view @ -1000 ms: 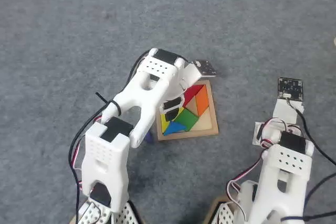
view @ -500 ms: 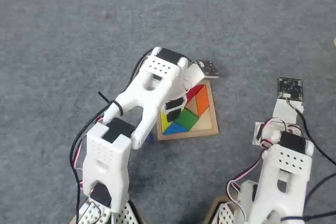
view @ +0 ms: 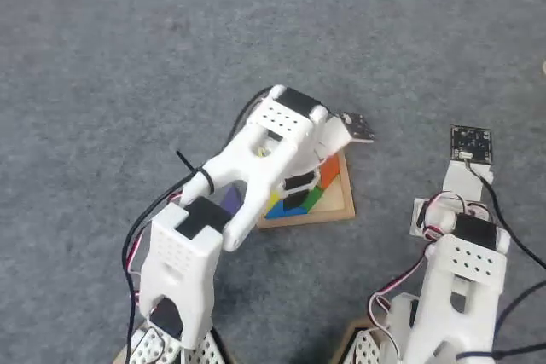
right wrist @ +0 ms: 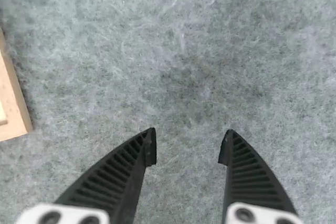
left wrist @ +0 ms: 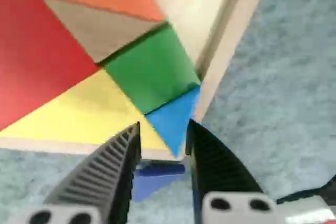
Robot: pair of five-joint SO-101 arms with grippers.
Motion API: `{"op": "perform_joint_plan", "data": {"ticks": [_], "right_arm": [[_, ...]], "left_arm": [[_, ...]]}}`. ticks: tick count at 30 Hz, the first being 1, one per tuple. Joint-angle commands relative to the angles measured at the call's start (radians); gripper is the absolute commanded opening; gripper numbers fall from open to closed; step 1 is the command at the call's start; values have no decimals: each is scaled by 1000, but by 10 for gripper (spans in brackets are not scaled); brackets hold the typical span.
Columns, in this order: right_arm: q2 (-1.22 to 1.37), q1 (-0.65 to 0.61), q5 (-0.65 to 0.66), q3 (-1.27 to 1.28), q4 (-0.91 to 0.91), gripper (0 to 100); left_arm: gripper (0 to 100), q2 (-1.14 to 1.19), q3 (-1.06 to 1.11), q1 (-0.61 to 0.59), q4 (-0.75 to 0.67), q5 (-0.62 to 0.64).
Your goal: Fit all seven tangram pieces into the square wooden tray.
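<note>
The left fingers [left wrist: 115, 161] stand narrowly parted, empty, with the blue wooden triangle [left wrist: 173, 121] between their tips inside the square wooden tray [left wrist: 226, 51] and a dark purple piece [left wrist: 155, 178] just behind them on the grey felt surface [left wrist: 273, 103]. They would probably do best to straddle that piece, close squarely on its edges and lift clear of the rim (the right fingers [right wrist: 126, 177], spread wide, hover over felt).

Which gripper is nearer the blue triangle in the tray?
Left. The left gripper hangs directly over the blue triangle at the corner of the tray; the right gripper is over bare carpet, off to the tray's side.
</note>
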Motion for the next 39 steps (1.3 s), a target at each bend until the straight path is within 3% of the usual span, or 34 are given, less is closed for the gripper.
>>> {"op": "perform_joint_plan", "data": {"ticks": [1, 9, 23, 33, 39], "right_arm": [[-2, -7, -11, -37, 10, 213], [-2, -7, -11, -37, 12, 213], [-2, -7, -11, -37, 12, 213], [-2, -41, -11, -21, 4, 213], [-2, -47, -11, -21, 4, 213]], "left_arm": [[141, -8, 53, 0, -66, 12], [141, -11, 82, -2, -115, 12], [141, -287, 90, -118, 5, 11], [141, -292, 472, -241, -318, 6], [141, -292, 539, -261, -354, 12]]}}
